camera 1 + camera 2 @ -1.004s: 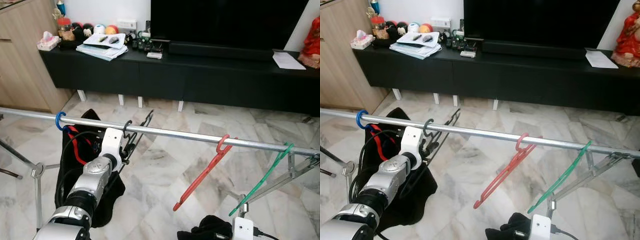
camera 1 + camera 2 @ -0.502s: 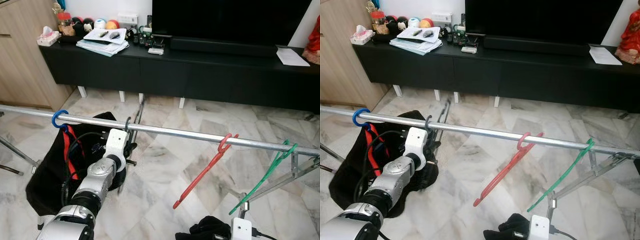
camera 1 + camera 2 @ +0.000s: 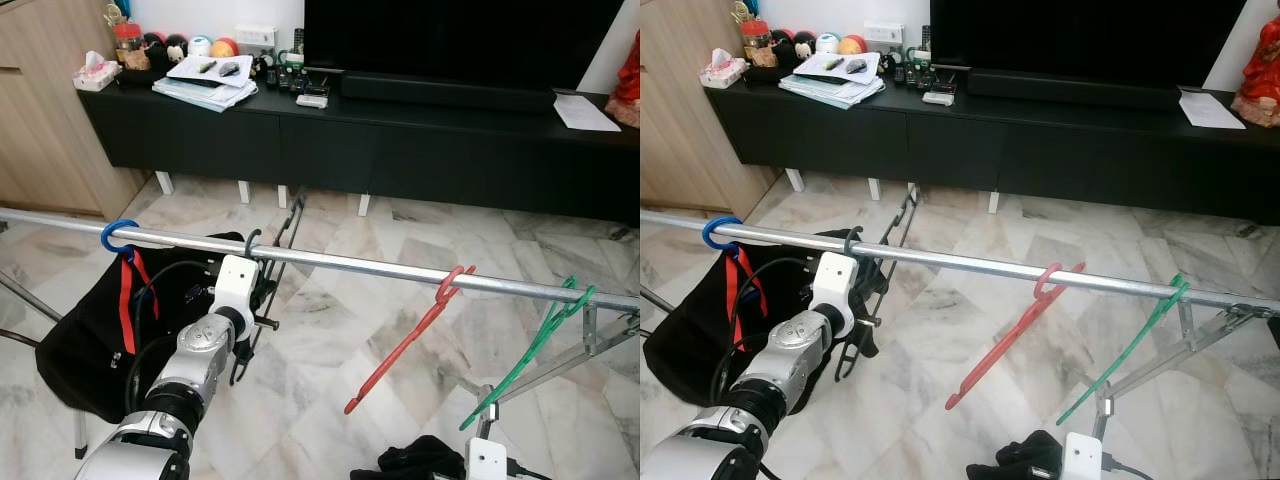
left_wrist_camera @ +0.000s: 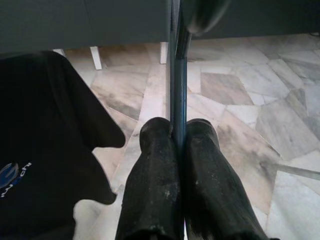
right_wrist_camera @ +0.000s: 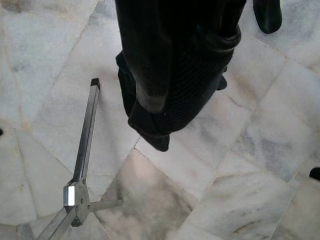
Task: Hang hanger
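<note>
Left gripper: your left gripper [image 4: 178, 145] sits just under the rail, its two black fingers [image 4: 152, 165] pressed together on the thin bar of the black hanger [image 3: 272, 262].
Black hanger: you have it pinched edge-on; its hook [image 3: 250, 240] is looped over the rail right above your gripper, and its frame runs forward and away from the fingers, toward the TV cabinet.
Rail: the silver rail [image 3: 350, 266] crosses straight over your left gripper and slopes down toward your right side.
Black garment: just beside your left gripper, on its outer side, a black garment [image 3: 90, 330] hangs from a blue hook [image 3: 113, 237] on the rail, with a red strap [image 3: 124, 300] down its front; it touches or nearly touches your left arm, and you cannot tell which.
Red hanger: a red hanger [image 3: 405, 340] hangs on the rail well to the inner side of your left gripper, with bare rail between them.
Green hanger: a green hanger [image 3: 525, 355] hangs beyond the red one, near the rail's bracket [image 3: 590, 335].
Right gripper: your right gripper [image 5: 167, 107] hangs low over the marble floor [image 5: 250, 140], wrapped in dark cloth [image 5: 180, 65]; you cannot tell how its fingers stand.
Rack foot: a metal rack foot [image 5: 80, 175] lies on the floor near your right gripper.
Beyond: a black TV cabinet [image 3: 400, 140] stands well ahead of both grippers, with papers [image 3: 205, 85] on top.
</note>
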